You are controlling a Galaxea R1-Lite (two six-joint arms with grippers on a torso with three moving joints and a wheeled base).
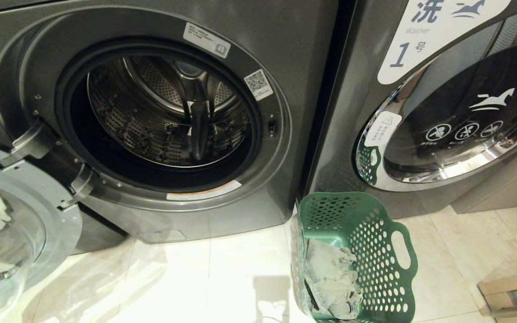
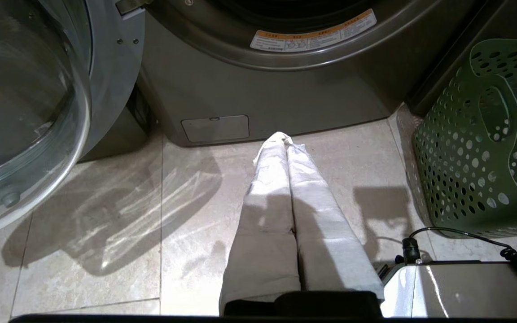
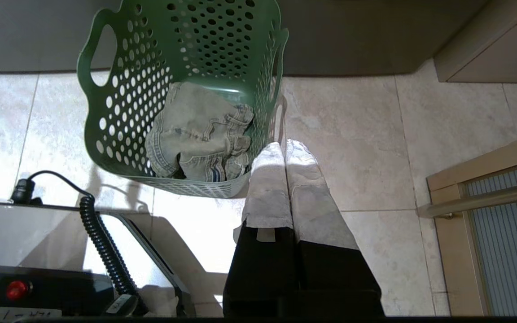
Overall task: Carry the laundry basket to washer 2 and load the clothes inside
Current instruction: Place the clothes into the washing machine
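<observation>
Clothes (image 1: 332, 278) lie crumpled in the laundry basket (image 1: 375, 251), which stands on the floor tiles (image 1: 222, 273) at the lower right of the head view, in front of the seam between two washers. In the wrist views both claws hang over the tiles with nothing in them: the right claw (image 3: 285, 150), fingers pressed together, sits just beside the basket's near rim, and the left claw (image 2: 285, 141), likewise pinched closed, points at the foot of the open machine.

Farther back, the open washer (image 1: 285, 54) fills the upper left, its drum bare and its glass door (image 1: 11, 224) swung out at the lower left. Its number label is cut off by the frame edge, so I cannot confirm it is washer 2; the closed machine at the upper right reads "1" (image 1: 409, 51).

Risks, as I judge them: a closed claw would only prod the denim, fabric could snag on the rim and tip the light basket, and the left arm could knock the projecting door.
</observation>
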